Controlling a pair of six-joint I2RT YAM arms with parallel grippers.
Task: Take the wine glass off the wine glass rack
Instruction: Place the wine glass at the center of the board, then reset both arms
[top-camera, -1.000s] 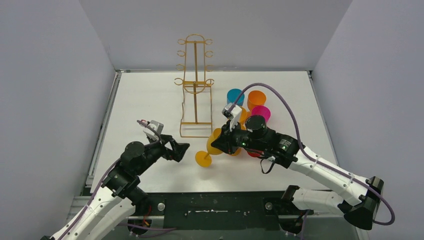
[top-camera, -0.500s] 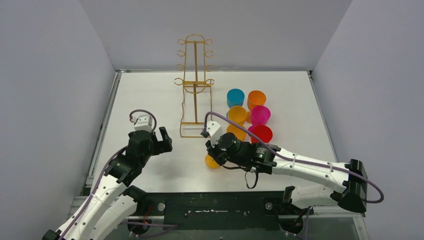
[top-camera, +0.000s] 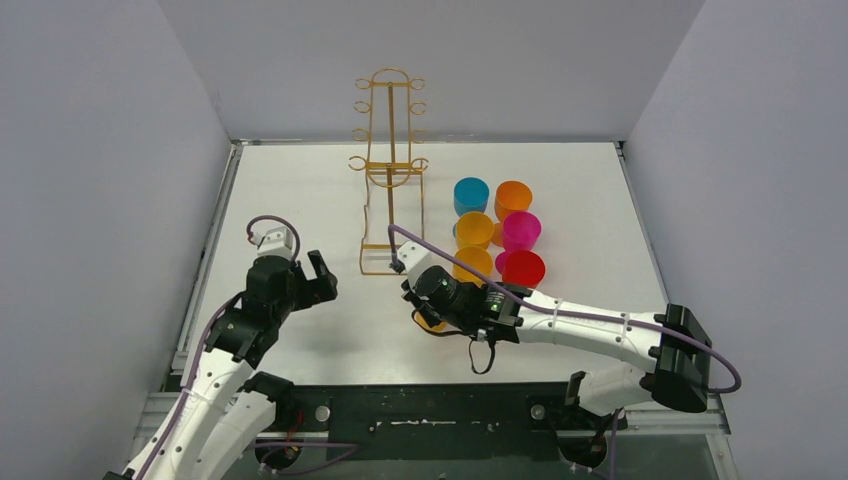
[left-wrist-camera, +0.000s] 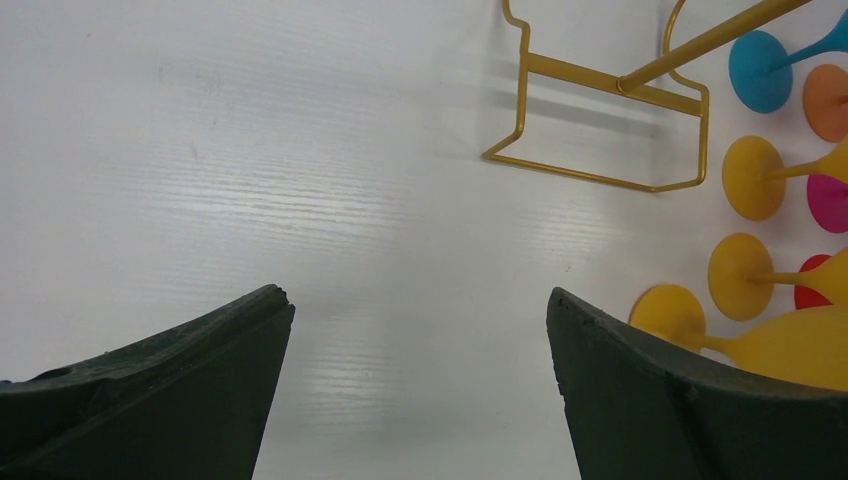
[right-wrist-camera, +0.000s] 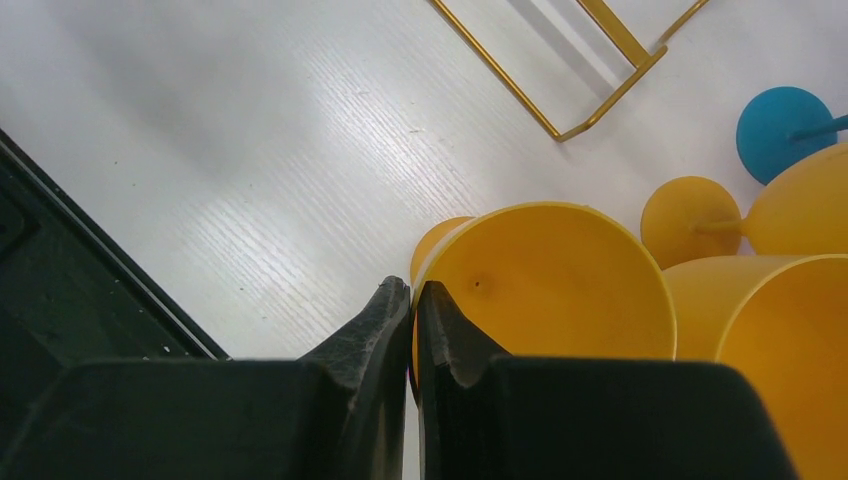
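My right gripper is shut on the rim of a yellow wine glass, one finger inside the bowl and one outside. The glass stands upright, bowl mouth up, its foot just showing below the bowl. From above, the glass is mostly hidden under the right gripper, in front of the gold wire wine glass rack, whose loops hold nothing. My left gripper is open over bare table, left of the rack's base; above, the left gripper holds nothing.
Several coloured glasses stand grouped right of the rack: blue, orange, pink, red and two yellow ones. A black ledge runs along the table's near edge.
The right arm has carried the yellow glass almost straight down, turning it from tilted to upright. The left arm has drawn back to the left, its gripper still open.
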